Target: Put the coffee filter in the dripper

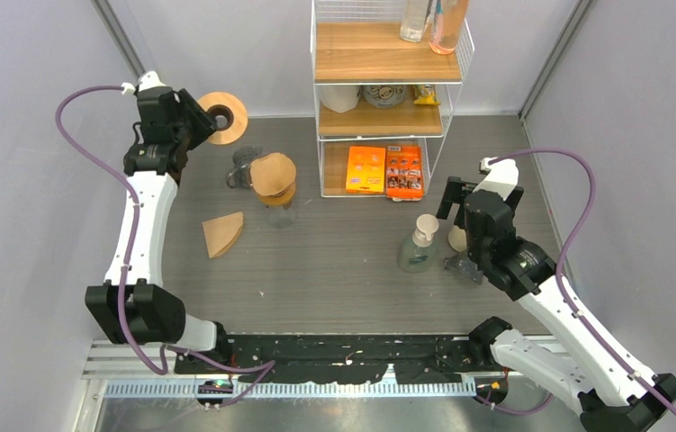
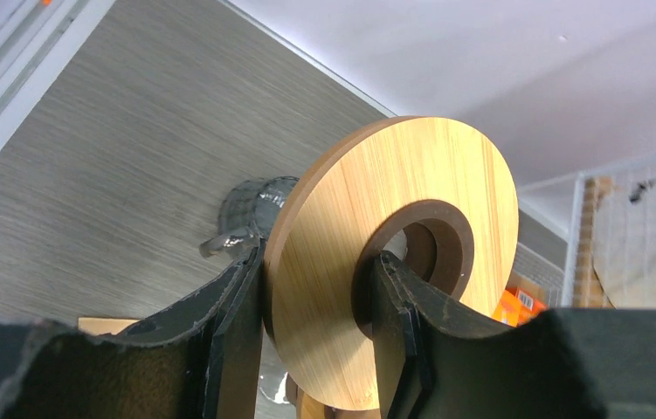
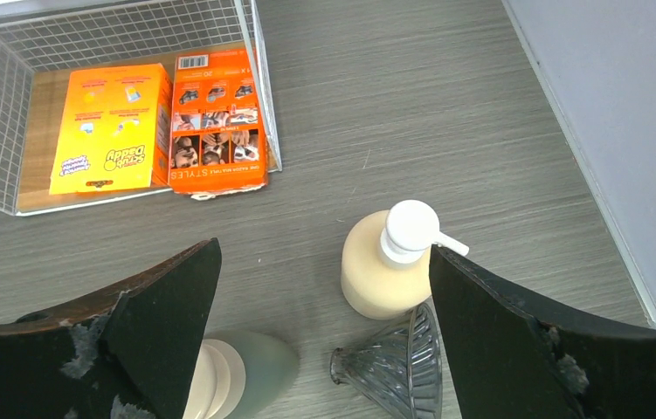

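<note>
Our two arms share one look: the left arm [image 1: 142, 225] and the right arm [image 1: 561, 317] have white links joined by black joint housings. A thin purple cable [image 1: 89, 89] runs along each. Our jaws are flat matte-black plates with scuffed, chipped edges.

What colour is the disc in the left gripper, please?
The disc is light wood with a dark centre ring; left wrist view.

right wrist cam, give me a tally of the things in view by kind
pump bottles: 2, the cream bottle and the green bottle
orange boxes: 2, the Scrub Daddy box and the Styles box
glass dripper: 1
wire shelf: 1
total: 6
</note>
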`<state>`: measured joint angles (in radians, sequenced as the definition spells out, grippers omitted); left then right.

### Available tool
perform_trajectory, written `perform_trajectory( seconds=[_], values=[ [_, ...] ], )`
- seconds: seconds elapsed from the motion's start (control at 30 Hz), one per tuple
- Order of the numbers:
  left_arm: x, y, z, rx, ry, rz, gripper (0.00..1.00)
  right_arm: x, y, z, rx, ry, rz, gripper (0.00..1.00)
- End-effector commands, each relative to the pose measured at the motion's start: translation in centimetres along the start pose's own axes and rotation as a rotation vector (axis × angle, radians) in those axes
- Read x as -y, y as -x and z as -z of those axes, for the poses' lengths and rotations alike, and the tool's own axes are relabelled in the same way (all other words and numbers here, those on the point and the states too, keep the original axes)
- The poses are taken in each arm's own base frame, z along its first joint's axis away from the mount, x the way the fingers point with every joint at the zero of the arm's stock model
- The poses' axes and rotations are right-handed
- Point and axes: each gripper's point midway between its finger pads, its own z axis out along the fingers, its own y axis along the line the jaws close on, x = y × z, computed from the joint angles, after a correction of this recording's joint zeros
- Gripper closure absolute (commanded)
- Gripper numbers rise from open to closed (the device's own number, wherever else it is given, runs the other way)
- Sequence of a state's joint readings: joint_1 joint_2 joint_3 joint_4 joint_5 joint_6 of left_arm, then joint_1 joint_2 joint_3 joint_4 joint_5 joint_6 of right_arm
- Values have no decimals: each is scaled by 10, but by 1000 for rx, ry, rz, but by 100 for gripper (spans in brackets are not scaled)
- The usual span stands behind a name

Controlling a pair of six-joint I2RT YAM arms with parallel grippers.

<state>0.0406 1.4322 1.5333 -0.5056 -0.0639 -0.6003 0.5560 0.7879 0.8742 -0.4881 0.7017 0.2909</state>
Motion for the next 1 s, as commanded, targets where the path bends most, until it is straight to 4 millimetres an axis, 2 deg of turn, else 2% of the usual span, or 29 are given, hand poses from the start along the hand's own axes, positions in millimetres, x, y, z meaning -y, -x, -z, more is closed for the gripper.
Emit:
perform_trajectory(
  seconds=[0.0, 0.13, 0.43, 0.6, 0.73, 0.97],
  values=[
    [-14, 22, -27, 102, 31, 103, 85, 2, 18, 3, 43, -12, -37, 5],
    [-33, 11, -57, 51, 82, 140, 85, 1, 17, 2, 38, -11, -27, 5],
    [-41, -21, -110, -70, 100, 159, 83, 0, 14, 2, 24, -10, -31, 5],
    [-45, -38, -131, -124, 99, 145, 81, -1, 11, 1, 13, -9, -33, 4],
    [-39, -55, -143, -212, 47, 107, 78, -2, 10, -1, 7, -9, -37, 4],
    [-33, -71, -154, -282, 15, 28, 77, -5, 7, -2, -10, -1, -25, 5]
  ],
)
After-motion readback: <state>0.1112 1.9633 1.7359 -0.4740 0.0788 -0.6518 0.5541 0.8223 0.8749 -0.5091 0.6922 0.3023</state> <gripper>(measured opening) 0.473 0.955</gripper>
